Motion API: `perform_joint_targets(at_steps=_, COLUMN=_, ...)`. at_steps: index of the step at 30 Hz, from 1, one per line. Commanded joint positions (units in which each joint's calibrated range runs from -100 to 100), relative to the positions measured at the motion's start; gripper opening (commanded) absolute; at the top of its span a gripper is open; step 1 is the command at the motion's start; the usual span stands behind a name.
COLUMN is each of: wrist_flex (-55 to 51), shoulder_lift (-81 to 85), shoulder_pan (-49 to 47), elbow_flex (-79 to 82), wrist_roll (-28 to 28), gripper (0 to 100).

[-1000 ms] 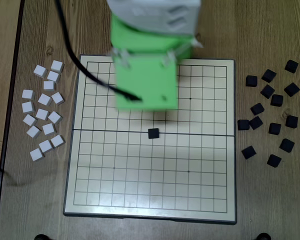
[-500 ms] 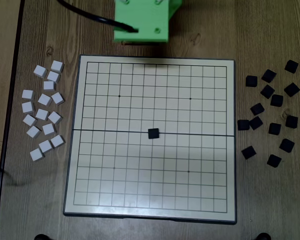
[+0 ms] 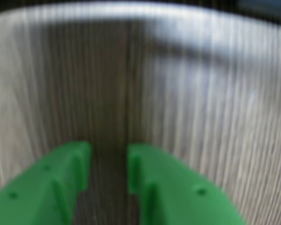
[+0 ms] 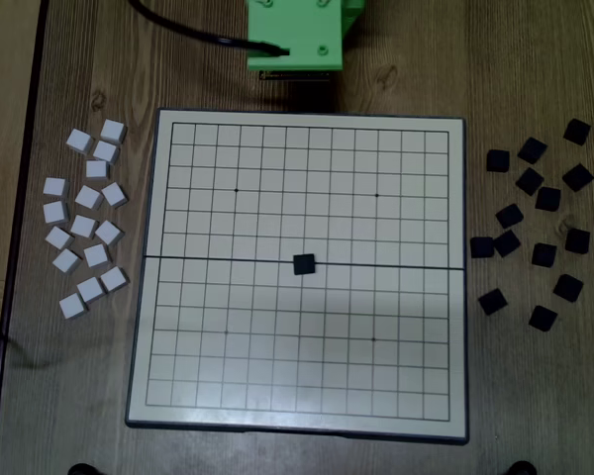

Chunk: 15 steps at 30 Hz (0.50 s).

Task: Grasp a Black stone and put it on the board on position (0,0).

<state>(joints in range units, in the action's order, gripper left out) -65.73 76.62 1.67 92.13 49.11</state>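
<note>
Green plastic gripper (image 3: pixel 109 161) fills the bottom of your wrist view: 2 fingers (image 3: pixel 61 183) rise from the lower edge with a narrow gap between them, nothing in it. Behind them you get only a blurred, streaky grey surface, too smeared to name.

Your overhead view shows the green arm body (image 4: pixel 295 35) at the top edge, sitting on the brown wooden table (image 4: pixel 535 59) just above the board's upper rim, a black cable (image 4: pixel 183 30) running into it from the left. Fingertips don't show in that view.

Square white gridded game board with a dark frame (image 4: pixel 299 272) lies in the middle of the table. 1 black square stone (image 4: pixel 304 263) rests on it, at the grid centre on the horizontal fold line.

Right of the board you have a loose scatter of black square stones (image 4: pixel 535 223) on the wood, about 14, all apart from the board edge. Left of the board, a cluster of white square stones (image 4: pixel 87 220), about 16, also on the table. Gripper is well apart from both piles and from the stone on the board.
</note>
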Motion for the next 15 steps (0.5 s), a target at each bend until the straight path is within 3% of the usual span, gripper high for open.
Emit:
perform_joint_targets(at_steps=1, wrist_flex=-1.4, shoulder_lift=4.6, shoulder_pan=1.1, elbow_flex=3.5, wrist_roll=-0.6, gripper=6)
perform_joint_targets(at_steps=15, wrist_flex=-9.2, shoulder_lift=11.3, shoulder_pan=0.7, elbow_flex=7.8, wrist_roll=-5.3, gripper=6)
